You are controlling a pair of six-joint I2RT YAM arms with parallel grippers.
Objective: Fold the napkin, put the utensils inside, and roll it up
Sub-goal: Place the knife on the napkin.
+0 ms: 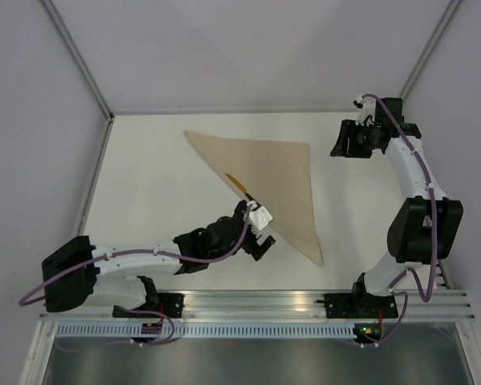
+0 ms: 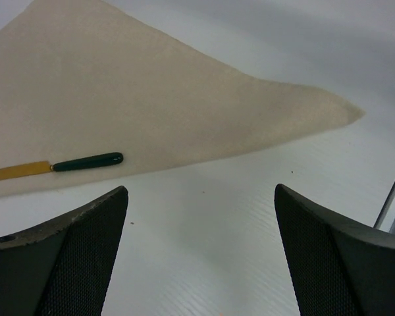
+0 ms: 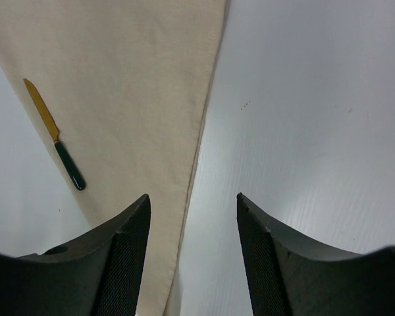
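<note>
Table (image 1: 144, 184) white and matt, boxed in by pale grey walls (image 1: 248, 48), with an aluminium rail (image 1: 256, 303) along the near edge. Napkin (image 1: 276, 172) lies flat mid-table, folded into a triangle. Knife (image 3: 54, 135), yellow blade and dark green handle, rests on it by the long edge. Left gripper (image 2: 201, 191): jaws wide apart, empty, near the knife handle, seemingly over bare table. Right gripper (image 3: 192, 197): jaws parted, empty, beside the napkin's right edge.

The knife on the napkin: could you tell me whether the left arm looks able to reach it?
Probably yes: the knife lies uncovered on the napkin close to the open left gripper, with nothing between them.
</note>
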